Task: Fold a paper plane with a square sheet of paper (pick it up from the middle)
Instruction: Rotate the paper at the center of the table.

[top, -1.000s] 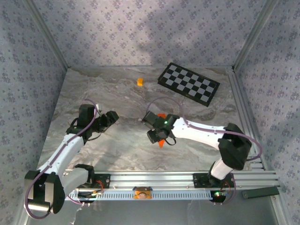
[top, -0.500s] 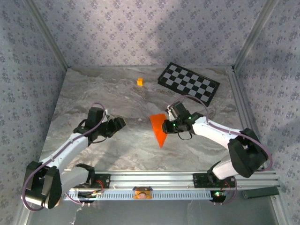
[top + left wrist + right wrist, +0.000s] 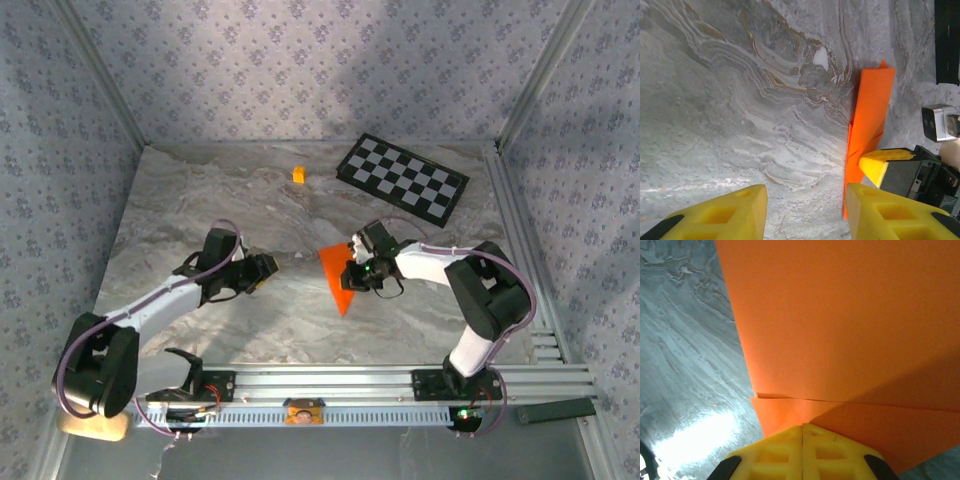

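1 paper (image 3: pixel 334 270) | R hand (image 3: pixel 349 275) nipping its edge | L hand (image 3: pixel 267 268) spread

Even overhead light; glare patch on table (image 3: pixel 690 440); folded paper (image 3: pixel 850 315) close-up soft.

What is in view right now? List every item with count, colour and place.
sheet of paper: one, bright orange, folded to a point, lying mid-table with its tip toward the arms
cube: one, orange-yellow, far part of the table, left of the board
checkered board: one, black and white, far right of the table
table: one, grey marbled top
walls: patterned grey-lilac, on three sides
rail: one, silver metal, near edge, carrying the arm bases
left gripper: one, yellow fingers, open, left of the paper, holding nothing
right gripper: one, yellow fingers, shut on the paper's right edge
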`<state>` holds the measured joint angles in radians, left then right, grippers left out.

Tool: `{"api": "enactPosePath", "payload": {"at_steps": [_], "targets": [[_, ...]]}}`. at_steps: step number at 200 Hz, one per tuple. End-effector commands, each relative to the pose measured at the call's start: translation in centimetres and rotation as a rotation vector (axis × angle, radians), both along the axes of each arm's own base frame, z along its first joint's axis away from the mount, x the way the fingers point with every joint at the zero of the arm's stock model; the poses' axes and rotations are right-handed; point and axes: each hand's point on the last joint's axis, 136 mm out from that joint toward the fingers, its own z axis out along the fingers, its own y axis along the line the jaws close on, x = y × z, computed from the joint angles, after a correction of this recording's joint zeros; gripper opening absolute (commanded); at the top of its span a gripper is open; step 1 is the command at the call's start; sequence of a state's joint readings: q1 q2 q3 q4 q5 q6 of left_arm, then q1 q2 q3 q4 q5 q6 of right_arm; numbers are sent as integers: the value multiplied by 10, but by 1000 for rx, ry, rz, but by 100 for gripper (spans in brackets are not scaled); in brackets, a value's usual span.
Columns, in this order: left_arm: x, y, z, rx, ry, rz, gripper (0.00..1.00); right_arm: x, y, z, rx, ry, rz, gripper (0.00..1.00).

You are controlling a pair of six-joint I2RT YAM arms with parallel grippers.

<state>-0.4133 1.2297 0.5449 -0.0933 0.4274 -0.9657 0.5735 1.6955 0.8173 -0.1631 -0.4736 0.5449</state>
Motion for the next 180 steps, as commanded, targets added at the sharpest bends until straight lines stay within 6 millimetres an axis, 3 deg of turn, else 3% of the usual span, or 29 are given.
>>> {"api": "enactPosePath", "payload": {"at_steps": [1,27,64,104,149,180], "targets": [[16,-22,23,-58,-53,-20,42,-7,2,-13,21,70,-67,7],[28,-45,29,-79,-62,-53,37,-19,2,-29,-52,143,-159,7],[41,-79,26,-73,-51,-104,24,-28,18,-28,-76,124,-192,7],[54,-98,8,-73,-15,-107,20,-28,16,-23,-78,99,-234,7],[63,-120,4,-98,-25,-162,18,-33,9,-22,-55,84,-251,8],[66,-128,-14,-80,12,-168,14,-33,10,-21,-32,90,-260,8]]}}
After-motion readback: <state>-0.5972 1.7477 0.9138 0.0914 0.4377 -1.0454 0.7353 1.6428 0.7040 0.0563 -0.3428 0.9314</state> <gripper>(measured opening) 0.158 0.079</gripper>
